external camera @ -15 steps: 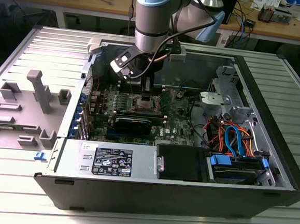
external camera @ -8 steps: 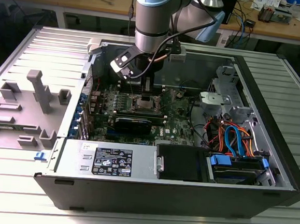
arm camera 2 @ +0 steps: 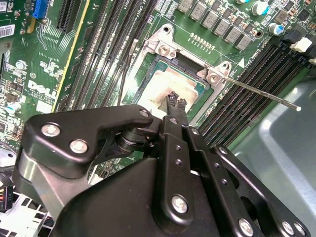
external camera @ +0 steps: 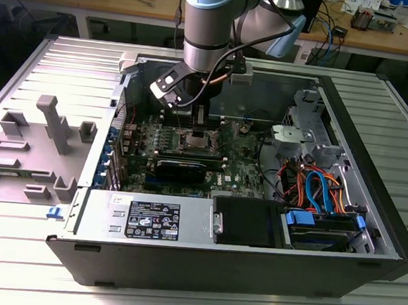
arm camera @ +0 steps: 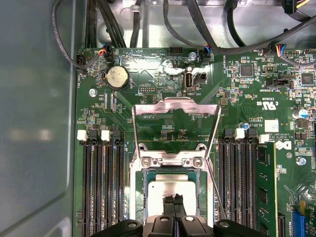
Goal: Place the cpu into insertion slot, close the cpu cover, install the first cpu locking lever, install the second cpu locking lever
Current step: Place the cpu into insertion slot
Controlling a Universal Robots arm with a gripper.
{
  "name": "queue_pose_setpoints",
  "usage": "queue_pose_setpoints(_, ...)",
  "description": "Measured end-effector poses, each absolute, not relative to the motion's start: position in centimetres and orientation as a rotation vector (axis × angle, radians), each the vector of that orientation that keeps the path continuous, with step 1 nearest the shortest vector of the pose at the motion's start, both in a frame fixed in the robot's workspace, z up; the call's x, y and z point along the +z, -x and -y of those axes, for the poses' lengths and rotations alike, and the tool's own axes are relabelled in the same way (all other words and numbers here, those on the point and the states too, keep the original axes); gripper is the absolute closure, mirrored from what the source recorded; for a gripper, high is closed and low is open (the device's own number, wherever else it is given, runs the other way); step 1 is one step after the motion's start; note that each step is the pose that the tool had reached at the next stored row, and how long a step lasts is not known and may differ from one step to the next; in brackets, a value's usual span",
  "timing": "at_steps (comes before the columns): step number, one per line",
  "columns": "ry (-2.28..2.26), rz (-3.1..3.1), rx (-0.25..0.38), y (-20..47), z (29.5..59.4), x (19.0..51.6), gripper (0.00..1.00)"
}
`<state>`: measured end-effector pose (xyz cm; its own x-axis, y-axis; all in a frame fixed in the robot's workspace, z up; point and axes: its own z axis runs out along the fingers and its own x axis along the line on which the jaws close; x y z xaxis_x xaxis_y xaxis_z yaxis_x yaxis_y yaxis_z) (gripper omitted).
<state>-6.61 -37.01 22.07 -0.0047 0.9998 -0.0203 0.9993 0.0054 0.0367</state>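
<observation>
The cpu [arm camera: 164,190] lies flat in the slot [arm camera: 144,187], with the cover [arm camera: 176,102] standing open. The gripper [arm camera: 174,200] is pinched closed, holding nothing, with its tips at the chip's top. The chip looks light, stiff, slick-topped and fragile underneath, so its edges seem the safest hold.

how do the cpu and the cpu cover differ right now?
The small flat silvery-tan square cpu has a solid top; the thin silvery metal cpu cover is an open-middled frame. The cpu lies flat in the socket; the cpu cover is swung open. Both are square metal.
</observation>
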Motion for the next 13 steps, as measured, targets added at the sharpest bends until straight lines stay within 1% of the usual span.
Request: queue_pose_setpoints(13, -2.187, -2.198, 0.018, 6.61, 37.01, 22.52, 0.88)
